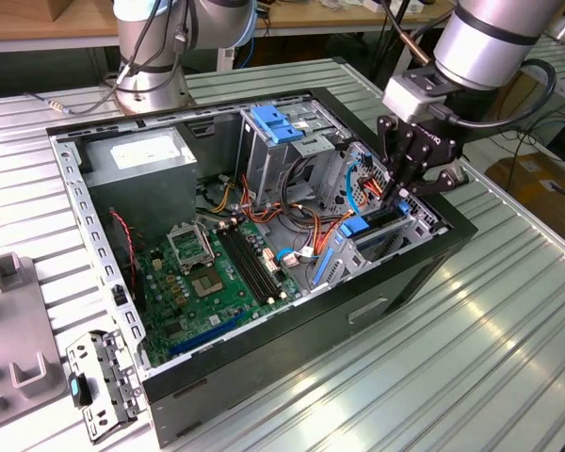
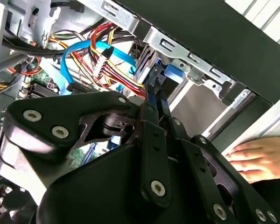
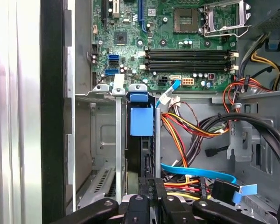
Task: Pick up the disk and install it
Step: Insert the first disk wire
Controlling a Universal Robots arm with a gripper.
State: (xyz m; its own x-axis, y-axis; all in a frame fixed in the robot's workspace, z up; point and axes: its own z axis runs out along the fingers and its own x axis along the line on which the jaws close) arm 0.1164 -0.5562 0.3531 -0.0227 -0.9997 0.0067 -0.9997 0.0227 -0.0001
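The gripper [image 1: 407,188] was clamped on the disk [image 3: 142,140], which stood on edge in the drive cage [image 1: 395,235] at the front corner of the open computer case [image 1: 264,367]. Just beyond it lay a tangle of cables [image 3: 191,126], then the green motherboard [image 1: 207,273]. No label or writing on the disk could be read.

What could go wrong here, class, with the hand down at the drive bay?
1. Loose cables lie right beside the bay; the hand or disk could snag them.
2. The disk stands on edge in a narrow slot; a slight tilt might jam it against the bay's wall.
3. A person's hand rests near the case, and might be struck.
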